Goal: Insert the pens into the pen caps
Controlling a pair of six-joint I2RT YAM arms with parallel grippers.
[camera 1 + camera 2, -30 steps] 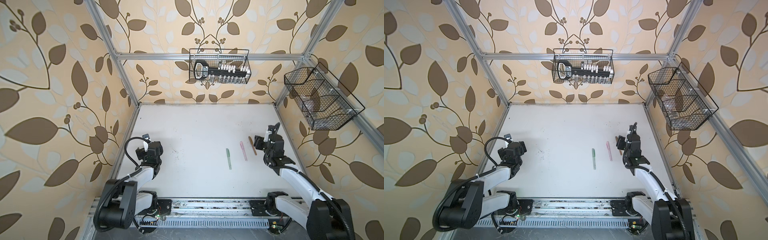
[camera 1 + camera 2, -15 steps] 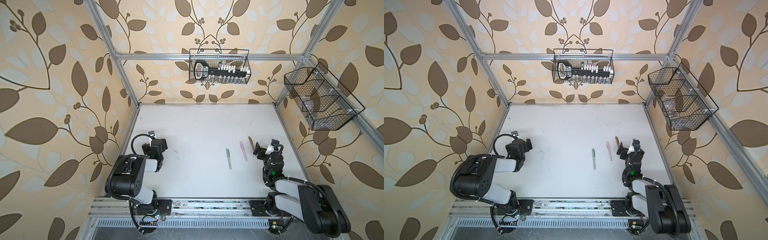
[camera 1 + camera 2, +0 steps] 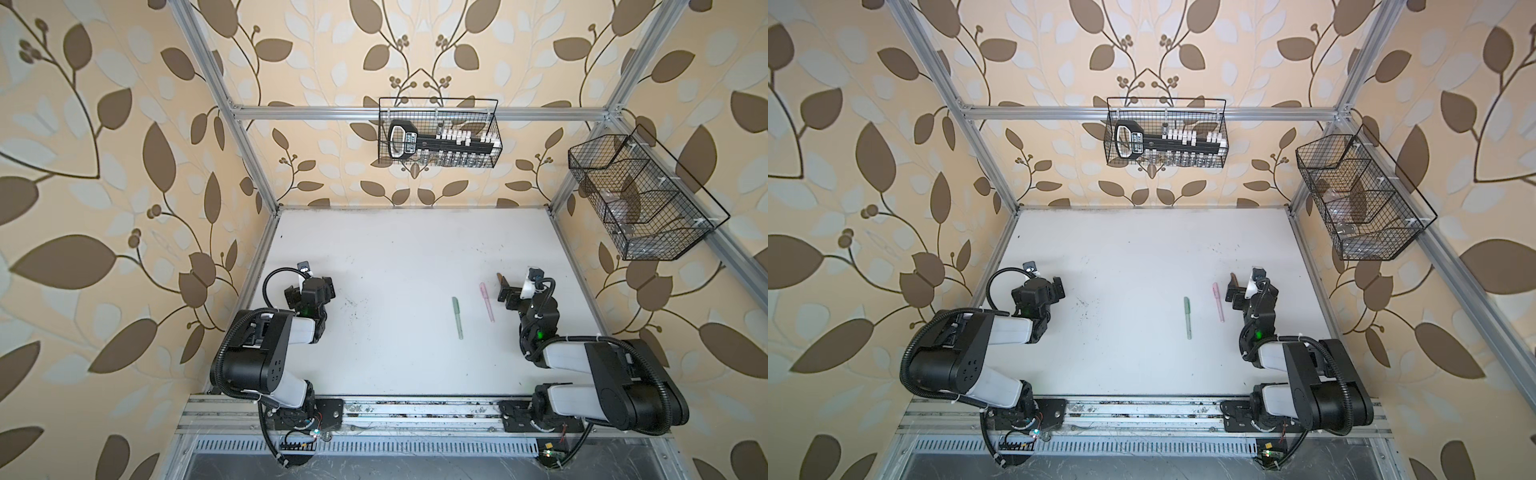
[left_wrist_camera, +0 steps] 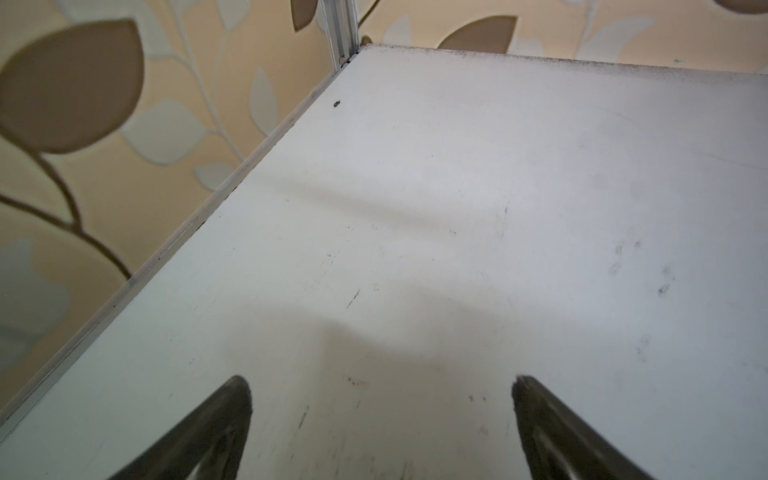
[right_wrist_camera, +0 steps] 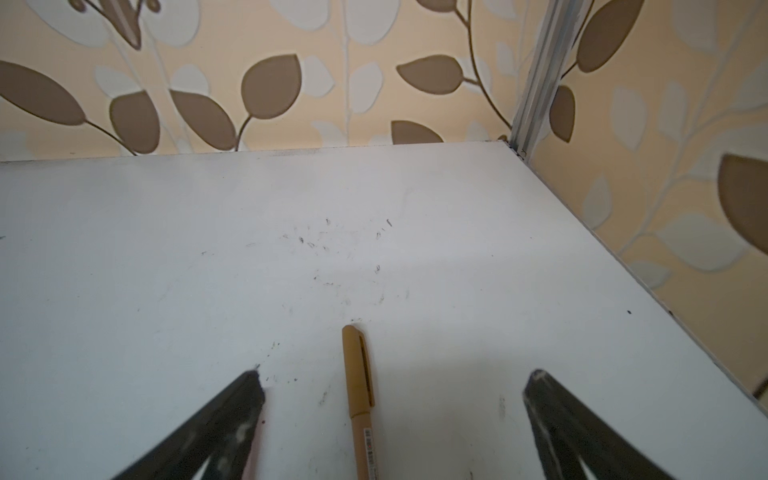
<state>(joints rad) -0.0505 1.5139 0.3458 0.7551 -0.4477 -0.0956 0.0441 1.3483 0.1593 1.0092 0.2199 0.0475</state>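
Three capped pens lie on the right half of the white table. In both top views the sage green pen lies nearest the middle, with the pink pen to its right. The tan-brown pen shows in the right wrist view, flat on the table with its clipped pen cap on. My right gripper hangs open over it, touching nothing. My left gripper is open and empty over bare table at the left.
A wire basket holding a black tool hangs on the back wall. A second wire basket hangs on the right wall. Aluminium frame posts stand at the table's corners. Both arms are folded low near the front rail.
The right gripper has opened fully. Both arms have folded back and down toward the front rail. The green and pink pens have not moved.
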